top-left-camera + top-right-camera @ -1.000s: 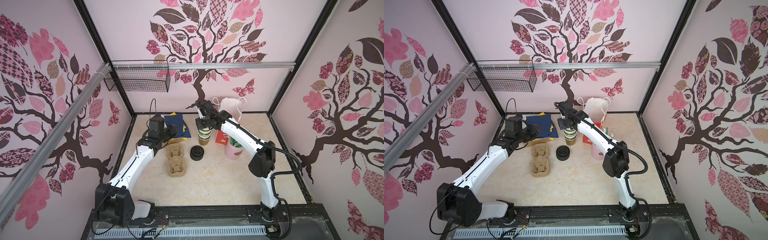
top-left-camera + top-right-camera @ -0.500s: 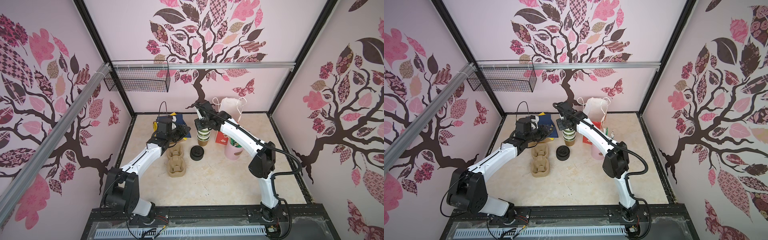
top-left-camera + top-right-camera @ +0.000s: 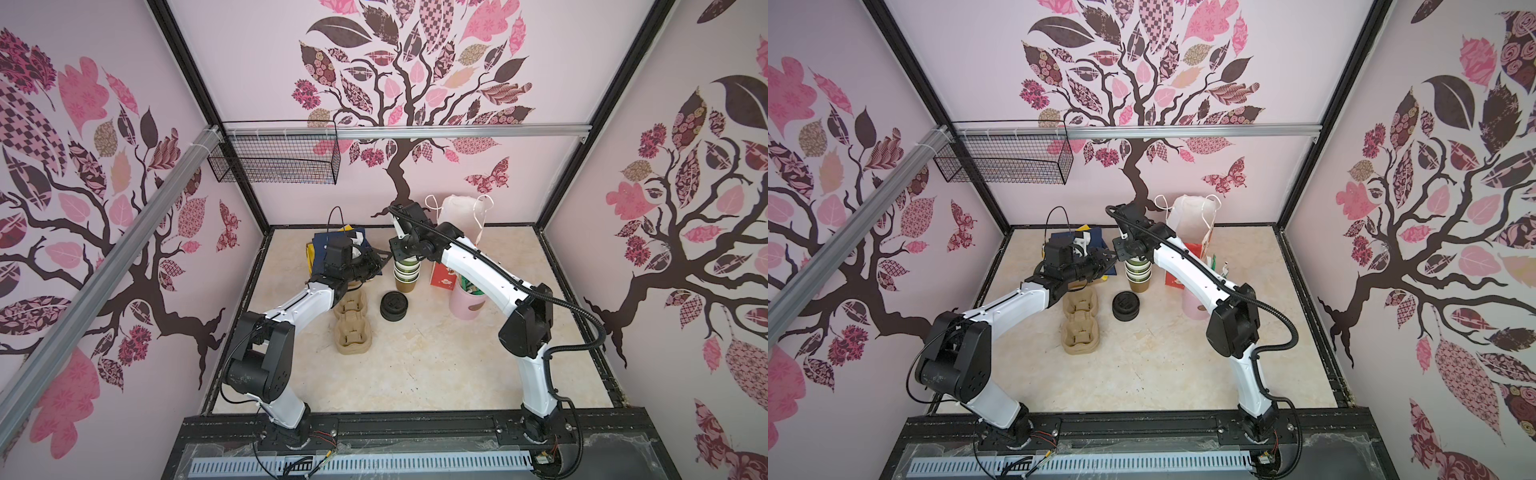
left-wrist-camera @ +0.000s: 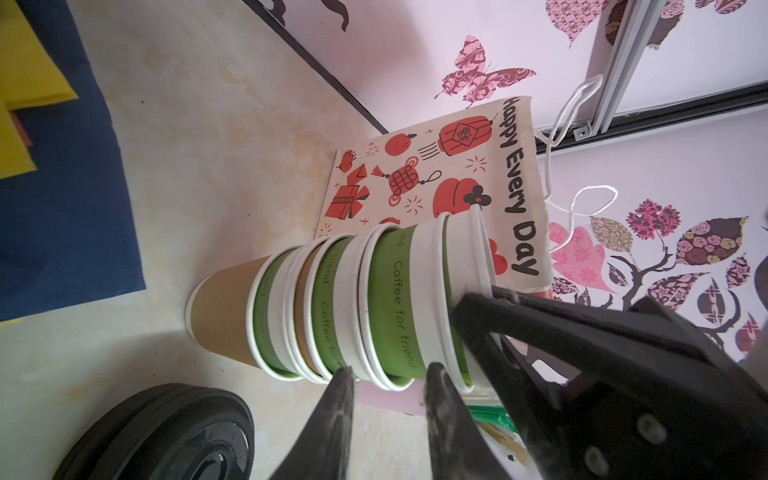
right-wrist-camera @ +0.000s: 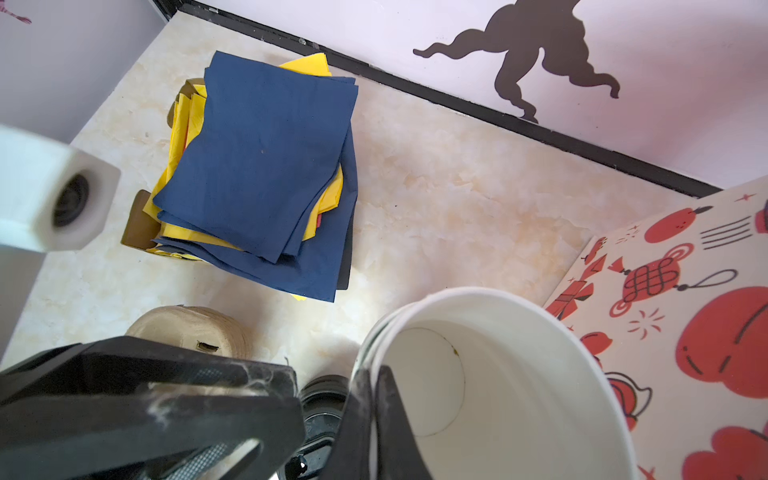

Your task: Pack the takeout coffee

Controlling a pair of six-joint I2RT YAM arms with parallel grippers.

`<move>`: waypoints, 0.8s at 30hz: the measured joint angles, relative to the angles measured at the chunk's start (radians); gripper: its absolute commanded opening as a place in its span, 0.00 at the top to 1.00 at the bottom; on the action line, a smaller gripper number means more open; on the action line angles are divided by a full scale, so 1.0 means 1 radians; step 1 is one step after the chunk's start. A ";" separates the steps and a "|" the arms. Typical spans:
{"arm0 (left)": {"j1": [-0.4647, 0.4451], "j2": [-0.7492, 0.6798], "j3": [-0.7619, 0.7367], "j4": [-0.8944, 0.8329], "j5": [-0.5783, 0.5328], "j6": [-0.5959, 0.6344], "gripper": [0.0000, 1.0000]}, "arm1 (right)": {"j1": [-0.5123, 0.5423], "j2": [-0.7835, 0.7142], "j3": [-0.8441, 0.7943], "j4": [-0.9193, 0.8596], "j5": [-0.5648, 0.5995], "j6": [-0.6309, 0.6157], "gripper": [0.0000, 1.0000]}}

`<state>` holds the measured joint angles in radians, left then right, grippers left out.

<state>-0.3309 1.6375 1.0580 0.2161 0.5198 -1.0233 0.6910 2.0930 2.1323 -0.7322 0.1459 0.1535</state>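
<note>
Rim of top green cup (image 5: 519,353) pinched in right tool (image 5: 374,399), left tool (image 4: 388,374) parted beside cup stack (image 4: 324,299)

Bright, even, diffuse light from above; shadows on the desk (image 3: 415,374) are soft. Both top views are sharp, with wide-angle stretching toward the edges. In the wrist views the near black fingers (image 4: 332,415) and a white housing (image 5: 54,195) are blurred. Lettering on the green cups (image 4: 390,299) is crisp, and the uppermost cup (image 5: 519,374) has a nearly washed-out white interior.
</note>
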 measured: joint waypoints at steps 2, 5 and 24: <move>-0.006 0.003 0.000 0.019 0.006 -0.006 0.67 | 0.000 -0.004 0.000 0.002 0.000 0.000 1.00; -0.012 0.012 0.000 0.043 0.013 -0.019 0.65 | 0.000 -0.006 0.000 0.003 0.000 0.000 1.00; -0.015 0.056 -0.025 0.213 0.026 -0.134 0.60 | 0.000 -0.006 -0.012 0.010 0.004 0.004 1.00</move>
<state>-0.3458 1.6936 1.0332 0.4294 0.5457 -1.1568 0.6907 2.0865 2.1201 -0.7223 0.1497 0.1574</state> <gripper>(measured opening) 0.411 0.064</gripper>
